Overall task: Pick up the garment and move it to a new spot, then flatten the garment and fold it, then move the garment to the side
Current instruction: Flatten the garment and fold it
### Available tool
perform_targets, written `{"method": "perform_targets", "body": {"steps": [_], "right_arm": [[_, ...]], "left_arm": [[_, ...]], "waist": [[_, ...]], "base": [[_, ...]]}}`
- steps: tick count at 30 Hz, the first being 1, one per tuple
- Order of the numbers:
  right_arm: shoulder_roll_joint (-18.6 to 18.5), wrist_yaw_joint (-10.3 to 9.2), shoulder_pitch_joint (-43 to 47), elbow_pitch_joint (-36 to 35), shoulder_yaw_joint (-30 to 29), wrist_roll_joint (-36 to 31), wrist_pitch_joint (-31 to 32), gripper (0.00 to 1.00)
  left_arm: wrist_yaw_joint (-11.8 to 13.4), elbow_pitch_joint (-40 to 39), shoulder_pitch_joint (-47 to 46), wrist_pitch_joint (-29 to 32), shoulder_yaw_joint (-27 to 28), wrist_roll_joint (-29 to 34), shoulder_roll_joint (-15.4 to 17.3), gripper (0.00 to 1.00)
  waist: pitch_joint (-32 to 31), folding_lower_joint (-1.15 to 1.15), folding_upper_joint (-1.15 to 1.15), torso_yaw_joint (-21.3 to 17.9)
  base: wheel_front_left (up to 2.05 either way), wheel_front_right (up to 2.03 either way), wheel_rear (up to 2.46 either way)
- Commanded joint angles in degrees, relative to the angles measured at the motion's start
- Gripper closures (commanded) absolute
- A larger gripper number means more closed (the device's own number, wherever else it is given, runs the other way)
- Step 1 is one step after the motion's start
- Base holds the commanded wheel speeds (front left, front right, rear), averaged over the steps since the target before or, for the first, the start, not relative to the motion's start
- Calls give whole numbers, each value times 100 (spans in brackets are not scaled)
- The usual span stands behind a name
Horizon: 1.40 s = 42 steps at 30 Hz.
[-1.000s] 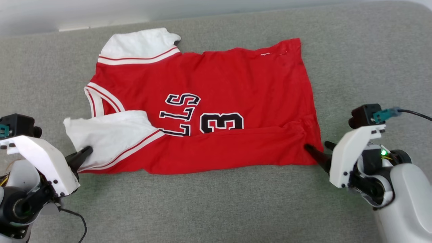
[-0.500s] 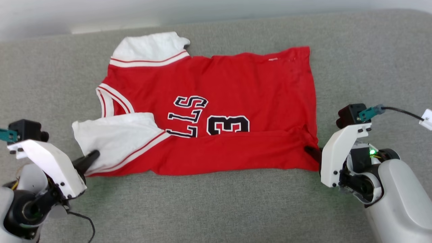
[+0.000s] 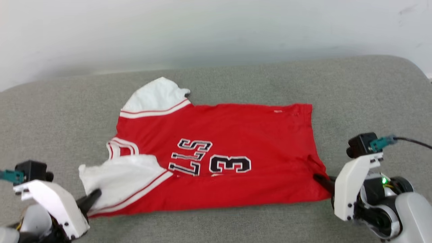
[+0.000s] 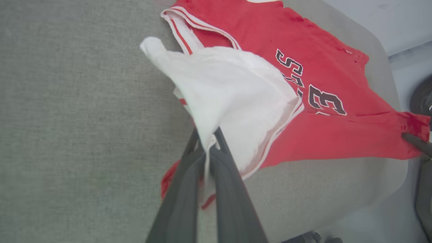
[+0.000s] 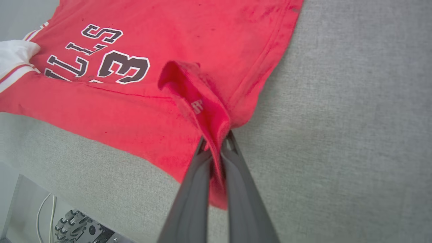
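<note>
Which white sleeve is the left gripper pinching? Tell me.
The near sleeve, folded onto the red jersey; the left gripper is shut on it. The far sleeve lies flat, untouched.

The red jersey shirt (image 3: 233, 141) with white sleeves, striped trim and black-white lettering lies spread sideways on the grey cushion, its near edge folded over the front

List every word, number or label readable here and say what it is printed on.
"LLS": black letters edged white, running sideways on the red front of the garment; more letters may be hidden under the fold.
"3": large numeral beside those letters, same garment.
Small white mark on the turned-up hem: too small to read.
</note>
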Motion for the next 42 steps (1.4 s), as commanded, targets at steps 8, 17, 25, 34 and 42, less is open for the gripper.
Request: {"method": "perform_targets", "body": {"steps": [8,17,25,34,42], "right_arm": [[60,-2,993,-546,-457,-153,203,100],[336,-1,1278,-480,-453,-393,-695,0],[466,-2,1073,-737,-702,-730,-2435,0],[754,-2,757,-962,-1116,-1530,-3489,0],[934,-1,299,-1479,-1146,-1880,-3626,0]], "left_arm": [[202,-375,958,-281,7,-33,-145,100],[-60,184,564,-656,-239,300,-426,0],[-10,260,184,-1372,-135,1034,-252,0],[221,169,-703,-2458,-56,1949,-412,0],[-43,605,-1973,-2515,27,1993,-457,0]], "waist": [[-62,0,0,30],[55,0,0,-25],[-1,0,0,-130],[355,0,0,-265],[1220,0,0,-445]], "base": [[0,0,0],[0,0,0],[0,0,0],[0,0,0],[0,0,0]]}}
